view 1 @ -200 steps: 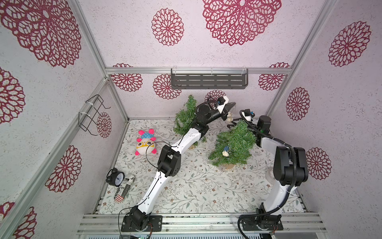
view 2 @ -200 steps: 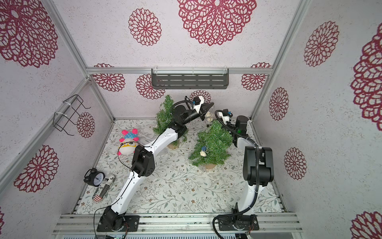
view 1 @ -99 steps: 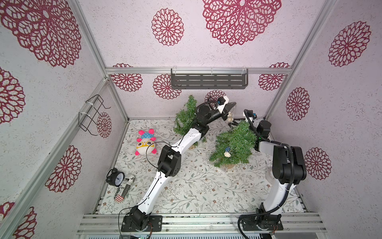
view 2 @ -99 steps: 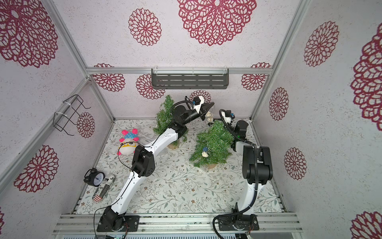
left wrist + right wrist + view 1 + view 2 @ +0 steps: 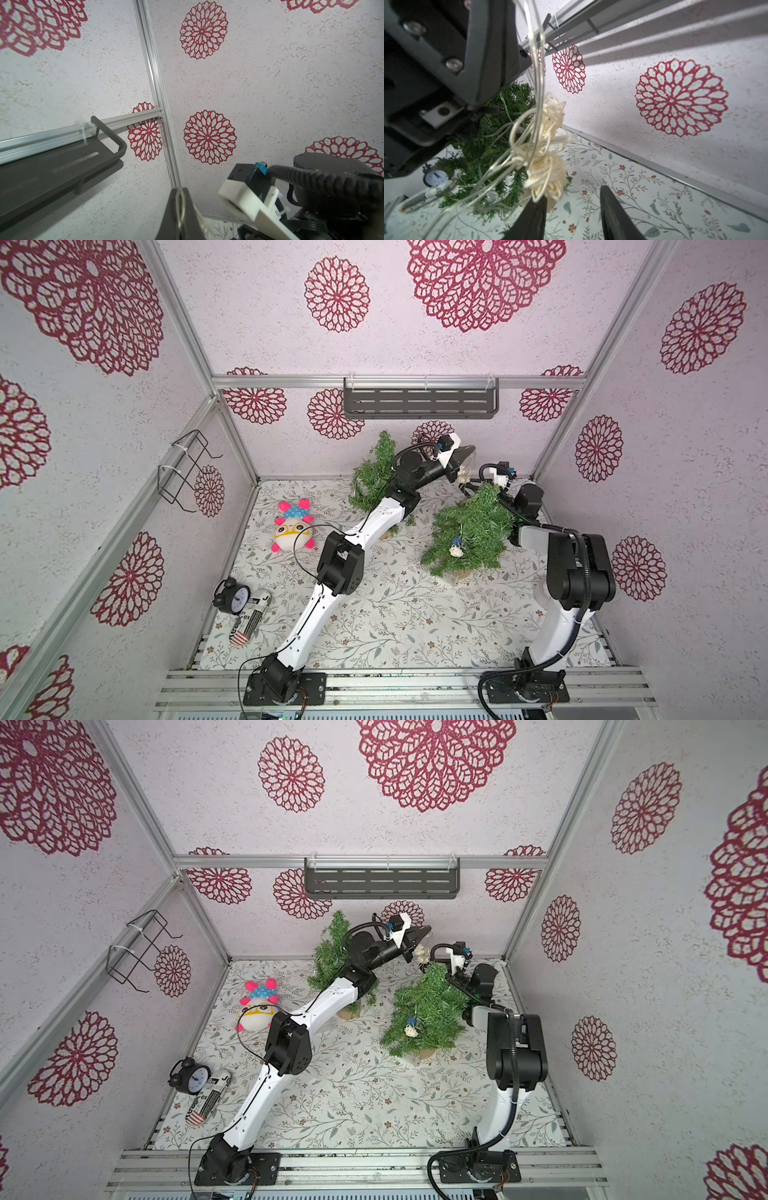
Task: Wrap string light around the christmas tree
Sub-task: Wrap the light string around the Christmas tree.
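Your right arm point(image 5: 577, 568) has folded in since a second ago. Its elbow sits slightly nearer the christmas tree point(image 5: 469, 526), and the forearm now lies lower against the branches on that side. Nearly all of that shift came in the first half second; since then it has barely moved. Your right pincer point(image 5: 572, 194) has narrowed its jaws, with a gap left between them, just beside the hanging string light point(image 5: 548, 176).
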Tool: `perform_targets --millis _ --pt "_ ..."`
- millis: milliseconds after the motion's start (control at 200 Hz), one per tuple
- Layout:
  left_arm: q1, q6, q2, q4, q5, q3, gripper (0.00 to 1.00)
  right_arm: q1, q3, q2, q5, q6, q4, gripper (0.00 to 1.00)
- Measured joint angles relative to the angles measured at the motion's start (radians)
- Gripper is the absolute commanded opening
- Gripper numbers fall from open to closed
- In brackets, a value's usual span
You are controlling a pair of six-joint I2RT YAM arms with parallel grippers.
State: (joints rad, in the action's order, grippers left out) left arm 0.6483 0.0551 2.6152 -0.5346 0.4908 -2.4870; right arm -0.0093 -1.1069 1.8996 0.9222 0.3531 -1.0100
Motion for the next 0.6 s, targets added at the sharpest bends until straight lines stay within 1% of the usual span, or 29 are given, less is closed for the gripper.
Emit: perform_targets --millis 105,170,215,280,320,450,600 --pt "0.0 0.0 0.0 0.001 0.008 0.001 0.0 0.002 0.001 -0.032 -0.054 -0.009 0.06 0.23" --pt "0.0 0.0 -0.001 0.002 0.014 0.003 0.01 0.002 0.009 -0.061 -0.094 -0.019 0.104 0.23" --pt "0.0 0.0 -0.002 0.004 0.018 0.007 0.01 0.003 0.018 -0.084 -0.121 -0.029 0.14 0.3" --pt "0.0 -0.002 -0.004 0.013 0.023 0.013 0.0 0.003 0.027 -0.118 -0.166 -0.051 0.198 0.46" --pt "0.0 -0.005 -0.005 0.019 0.027 0.014 0.0 0.004 0.029 -0.138 -0.198 -0.07 0.237 0.51" --pt "0.0 -0.016 -0.01 0.048 0.046 0.016 0.0 0.0 0.054 -0.211 -0.284 -0.11 0.338 0.59" --pt "-0.006 -0.027 -0.028 0.089 0.071 0.024 0.0 -0.012 0.103 -0.317 -0.335 -0.149 0.432 0.64"
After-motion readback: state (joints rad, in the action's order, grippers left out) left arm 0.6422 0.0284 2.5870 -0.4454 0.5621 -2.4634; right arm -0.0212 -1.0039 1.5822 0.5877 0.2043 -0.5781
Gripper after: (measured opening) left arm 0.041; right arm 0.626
